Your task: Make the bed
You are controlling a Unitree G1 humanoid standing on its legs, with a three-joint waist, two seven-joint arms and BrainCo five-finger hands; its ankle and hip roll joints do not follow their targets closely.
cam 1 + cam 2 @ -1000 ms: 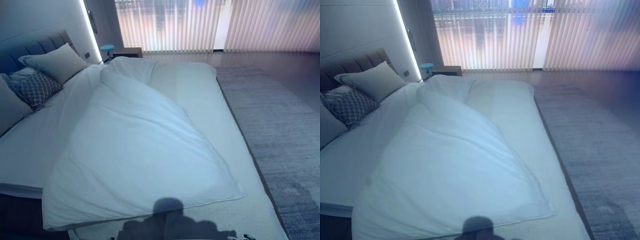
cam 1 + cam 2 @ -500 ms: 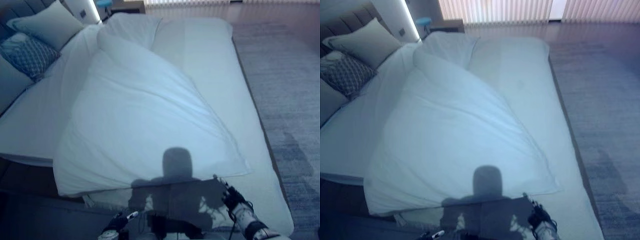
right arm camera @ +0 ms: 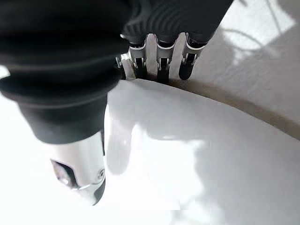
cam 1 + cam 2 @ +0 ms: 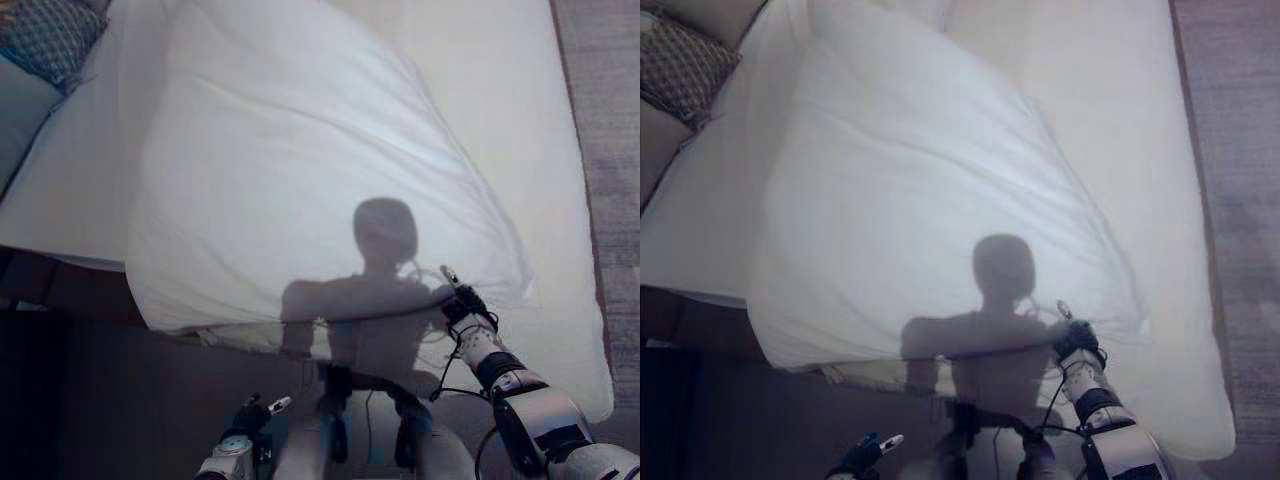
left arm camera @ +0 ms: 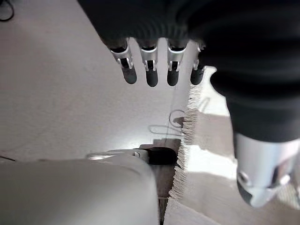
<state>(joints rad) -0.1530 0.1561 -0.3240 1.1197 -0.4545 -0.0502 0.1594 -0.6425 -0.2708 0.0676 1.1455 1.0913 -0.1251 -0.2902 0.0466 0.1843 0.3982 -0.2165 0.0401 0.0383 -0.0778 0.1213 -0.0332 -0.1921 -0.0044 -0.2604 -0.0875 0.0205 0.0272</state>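
A white duvet [image 4: 300,170] lies crumpled and slanted across the bed, its lower edge hanging over the near long side and its lower right corner [image 4: 515,290] on the bare sheet [image 4: 500,90]. My right hand [image 4: 462,303] reaches up at the duvet's lower edge, just left of that corner. Its fingers [image 3: 159,58] are straight over white cloth [image 3: 187,168] and hold nothing. My left hand [image 4: 250,418] hangs low beside the near long side of the bed. In the left wrist view its fingers [image 5: 151,75] are straight, over the floor.
A patterned pillow [image 4: 45,35] and a grey pillow [image 4: 20,110] lie at the head, upper left. The dark bed frame [image 4: 60,290] shows under the left side. A grey rug [image 4: 615,130] runs along the bed's right side. A fringed throw edge [image 5: 187,136] lies under the left hand.
The camera has tilted down towards the near long side of the bed. Both hands have come further into view, and the right hand has moved across to the duvet's lower edge.
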